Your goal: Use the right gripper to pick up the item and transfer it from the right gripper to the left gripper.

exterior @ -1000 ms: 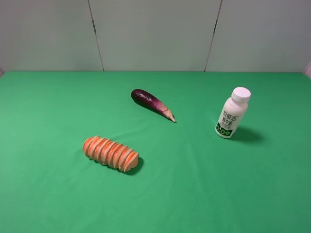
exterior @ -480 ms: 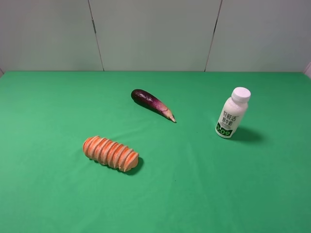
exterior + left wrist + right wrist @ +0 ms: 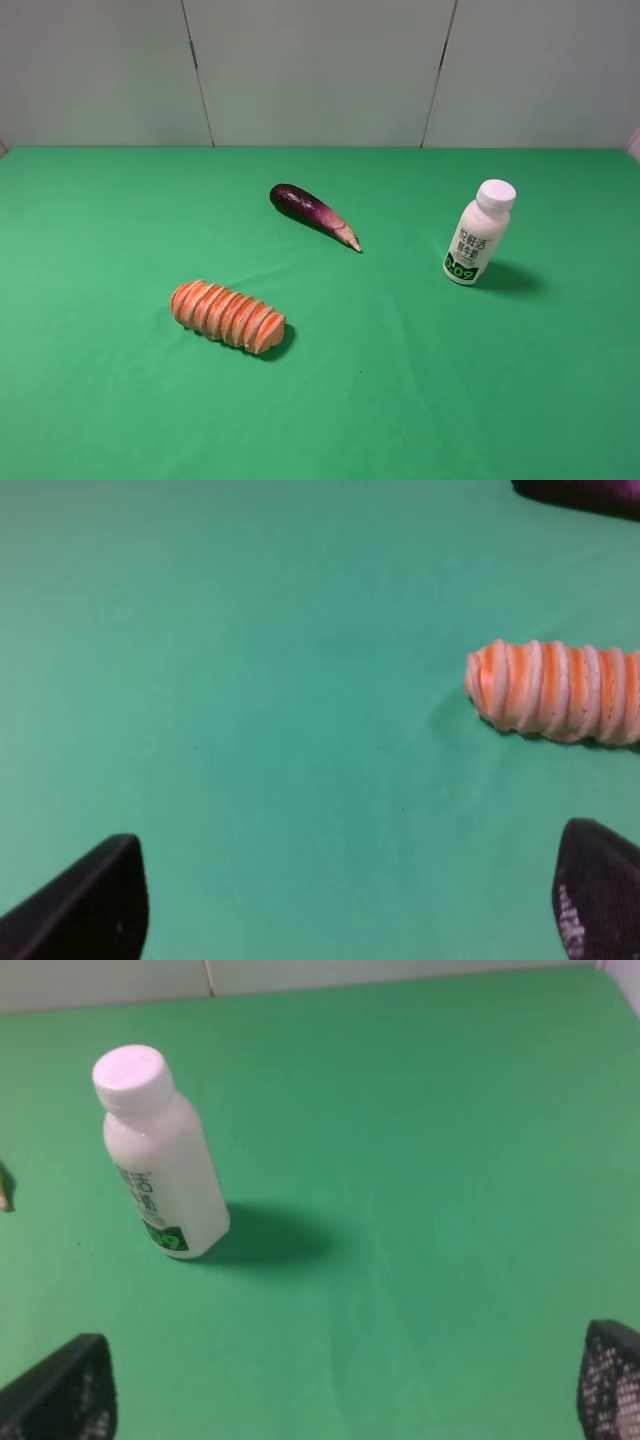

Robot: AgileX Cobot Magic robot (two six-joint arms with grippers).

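Bottle (image 3: 479, 233) stood upright on the green counter (image 3: 420, 400), near the right edge and about mid-depth. White cap was on, dark lettering faced the high camera, and its shadow fell toward the right edge. Nothing touched it.

Right pincer (image 3: 336, 1390) was spread wide and empty, with the bottle ahead of it and well apart from both tips.

Eggplant (image 3: 312, 215) lay near the counter's middle, toward the far edge, well apart from the bottle. Its pale tip pointed roughly toward the bottle.

Bread loaf (image 3: 228, 315) lay closer to the near edge, on the left half, apart from the eggplant.

Left pincer (image 3: 350, 905) was also wide and held nothing. The loaf was ahead of it, not between the tips.
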